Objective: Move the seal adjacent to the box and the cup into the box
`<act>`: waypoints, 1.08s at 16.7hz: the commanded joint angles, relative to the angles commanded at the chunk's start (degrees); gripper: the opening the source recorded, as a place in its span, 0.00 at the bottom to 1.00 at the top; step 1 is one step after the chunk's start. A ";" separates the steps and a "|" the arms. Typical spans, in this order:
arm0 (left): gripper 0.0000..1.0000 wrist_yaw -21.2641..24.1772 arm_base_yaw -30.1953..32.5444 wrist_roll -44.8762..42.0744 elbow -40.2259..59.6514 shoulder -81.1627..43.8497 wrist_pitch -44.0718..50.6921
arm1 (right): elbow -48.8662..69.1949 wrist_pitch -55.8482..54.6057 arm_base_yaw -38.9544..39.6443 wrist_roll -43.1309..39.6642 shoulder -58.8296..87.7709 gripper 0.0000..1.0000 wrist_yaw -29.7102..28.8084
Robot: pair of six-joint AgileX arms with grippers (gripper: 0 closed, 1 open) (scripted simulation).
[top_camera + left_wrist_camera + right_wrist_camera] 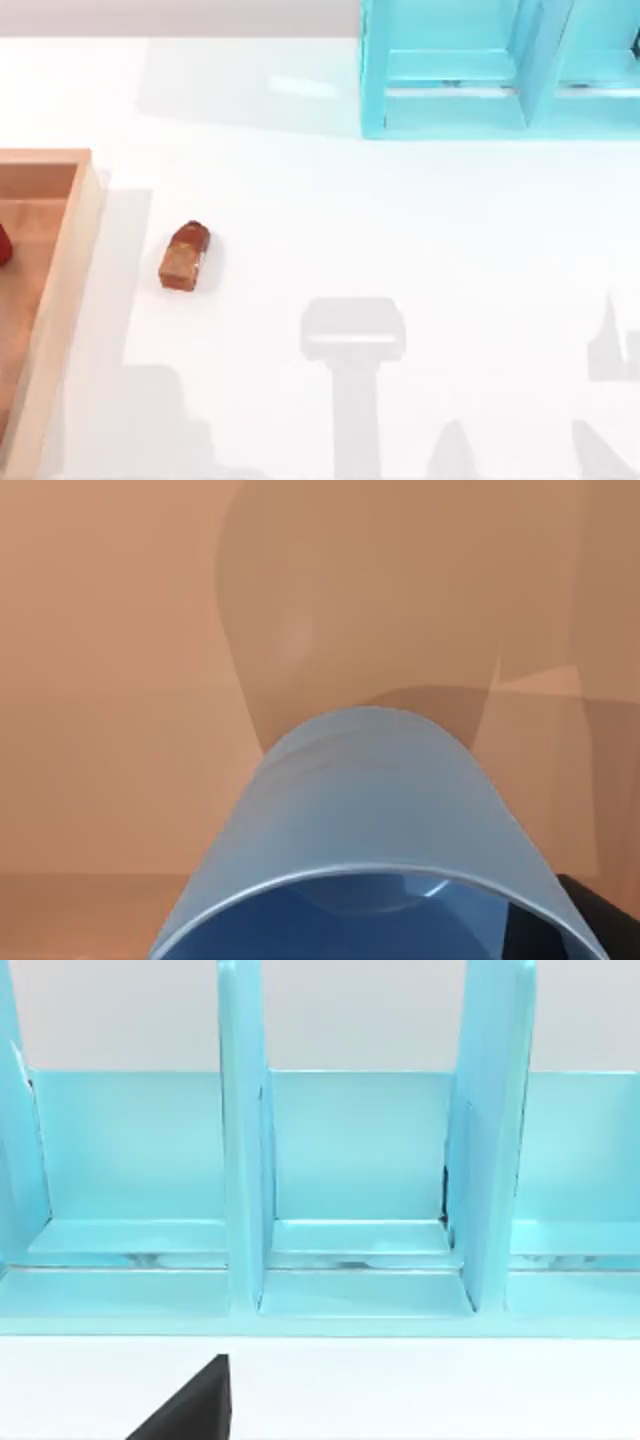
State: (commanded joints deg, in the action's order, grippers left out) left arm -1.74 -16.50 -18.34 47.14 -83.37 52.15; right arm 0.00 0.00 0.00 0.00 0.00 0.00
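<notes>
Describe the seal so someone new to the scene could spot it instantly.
Start at the light wooden box on the table's left edge in the top view. Just right of its rim, apart from it, the seal lies on the white table. It is a small reddish-brown block with a darker rounded end and tan face.

Little of the AgileX body is visible. In the right wrist view a matte black, wedge-shaped piece of the right gripper point(190, 1405) rises to a sharp straight edge, with no screws, cables or markings to make out. In the left wrist view a similar plain black sliver of the left gripper point(590, 915) shows, smooth and unmarked.
</notes>
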 joint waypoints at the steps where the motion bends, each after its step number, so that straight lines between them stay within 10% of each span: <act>1: 0.00 0.13 -0.23 0.26 -0.46 0.11 -0.13 | 0.00 0.00 0.00 0.00 0.00 1.00 0.00; 5: 0.00 0.13 -0.23 0.26 -0.46 0.11 -0.13 | 0.00 0.00 0.00 0.00 0.00 1.00 0.00; 18: 0.98 0.13 -0.23 0.26 -0.46 0.11 -0.13 | 0.00 0.00 0.00 0.00 0.00 1.00 0.00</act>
State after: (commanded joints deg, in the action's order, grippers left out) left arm -1.62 -16.74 -18.08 46.68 -83.27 52.03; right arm 0.00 0.00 0.00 0.00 0.00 0.00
